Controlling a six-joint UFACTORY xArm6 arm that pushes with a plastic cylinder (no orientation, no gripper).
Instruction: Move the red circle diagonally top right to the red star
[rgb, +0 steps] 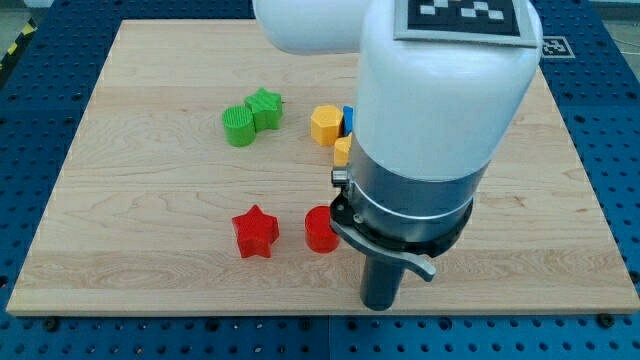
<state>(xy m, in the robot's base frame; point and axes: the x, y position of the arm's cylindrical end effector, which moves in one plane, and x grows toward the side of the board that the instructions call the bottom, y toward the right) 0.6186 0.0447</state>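
Note:
The red circle (319, 230) lies on the wooden board (130, 200), low and near the middle. The red star (255, 231) lies just to its left, a small gap between them. My rod comes down at the right of the red circle, and my tip (380, 304) rests on the board to the circle's lower right, a short way apart from it. The arm's white and grey body hides the board above and to the right of the circle.
A green circle (239, 126) and a green star (265, 107) touch each other at the upper left of centre. A yellow hexagon-like block (325, 124), a second yellow block (343, 150) and a blue block's edge (348, 117) lie partly hidden by the arm.

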